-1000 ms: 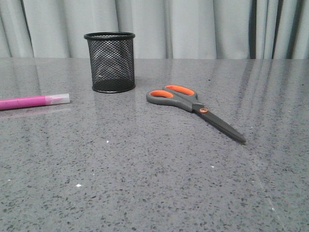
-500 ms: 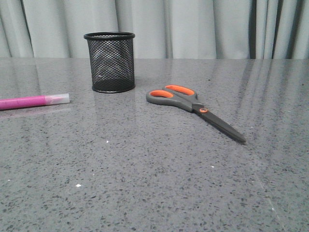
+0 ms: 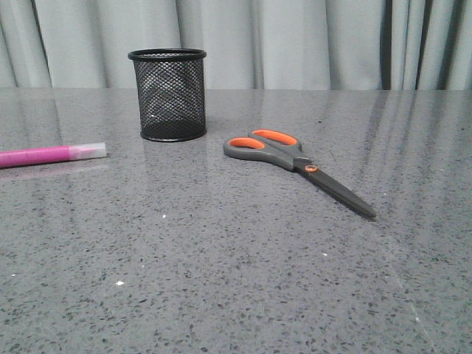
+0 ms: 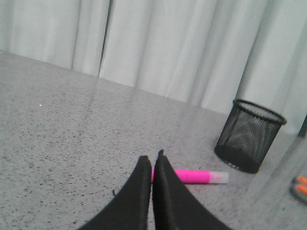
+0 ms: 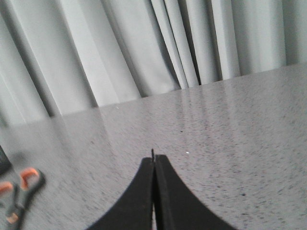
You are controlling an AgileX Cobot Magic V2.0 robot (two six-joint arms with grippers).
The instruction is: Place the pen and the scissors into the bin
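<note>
- The slim bright pink pen with a translucent whitish cap [image 3: 50, 155] lies flat near the left edge of the grey speckled stone worktop [image 3: 221, 280], its cap pointing toward the worktop's middle and its other end cut off by the picture's edge.
- It looks light and rigid, with a smooth round barrel that would likely roll or slip on the glossy surface; a pinch across the middle of the pink barrel, from above, seems the safest hold.
- The large scissors with grey handles lined in orange and long dark grey blades [image 3: 295, 164] lie flat right of the worktop's centre, blades closed, the tip pointing toward the front right corner and the handles toward the back.
- They are probably the heavier piece, stiff, thin and low against the worktop, so hard to get under; gripping near the orange pivot screw or across a handle loop looks more secure than the slick blades.
- The small black wire-mesh cylindrical bin with a solid rim and base [image 3: 169, 94] stands upright toward the back edge, left of centre, well apart from both items; it looks empty and light enough to tip if knocked.
- The left pincer [image 4: 152, 160] is pressed together and holds nothing, hanging near the pen.
- The right pincer [image 5: 154, 160] is likewise closed and empty, with the scissors off to one side.
</note>
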